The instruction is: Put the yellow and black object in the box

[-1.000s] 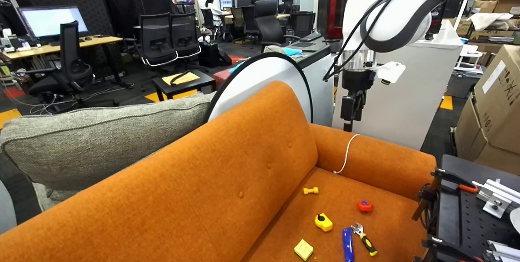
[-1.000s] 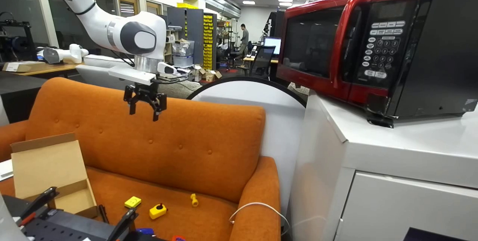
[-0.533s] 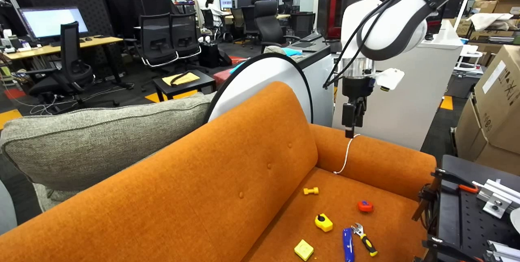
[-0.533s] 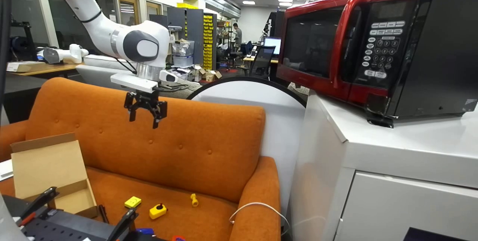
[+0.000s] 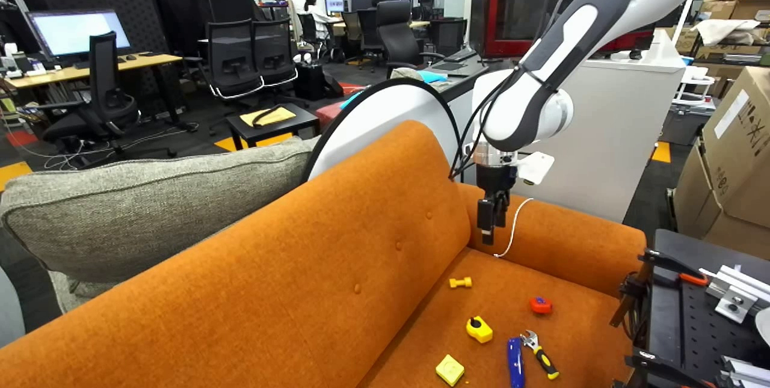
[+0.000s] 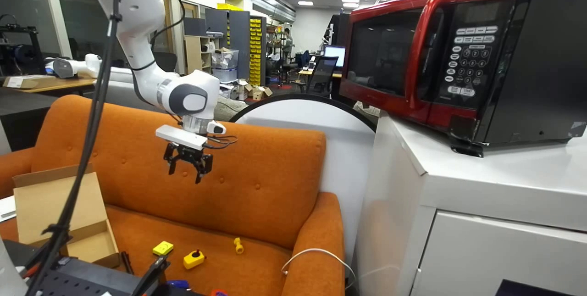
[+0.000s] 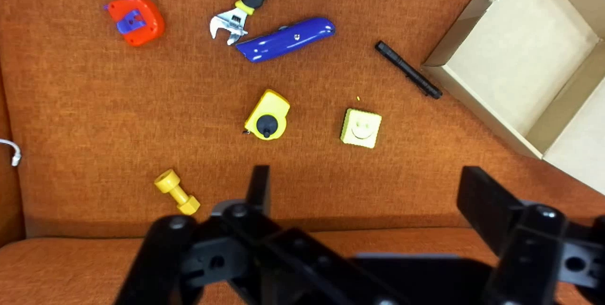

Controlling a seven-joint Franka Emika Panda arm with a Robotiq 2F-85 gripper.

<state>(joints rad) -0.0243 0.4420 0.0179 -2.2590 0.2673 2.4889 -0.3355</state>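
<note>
Above the worktop [image 7: 94,120], which is the seat of an orange sofa [image 6: 261,167], the hand [image 6: 185,175] hangs with its two fingers [image 7: 259,187] spread wide and nothing between them. Compared with half a second earlier, it has come lower and shifted only slightly sideways in both exterior views, while the pieces on the seat lie unmoved. The yellow and black object [image 7: 269,115], a rounded yellow body with a black knob [image 7: 267,125] on top, rests on the fabric, apart from its neighbours and from the hand. The box [image 7: 524,49] stands on the same seat, its lid [image 6: 39,209] raised, well apart from the object, with the yellow square block [image 7: 361,128] lying between the two. The change is best read as part of an approach: the grasp has not been made, and the transfer to the box remains to be done. In the wrist view the object lies roughly in line with one finger, whereas the square block lies nearer the middle of the gap; a sideways correction would therefore seem needed before any further descent. Without it, a fingertip might strike the object, or the wrong yellow piece might be taken. The straighter flanks of the body look a safer hold than the knob.
</note>
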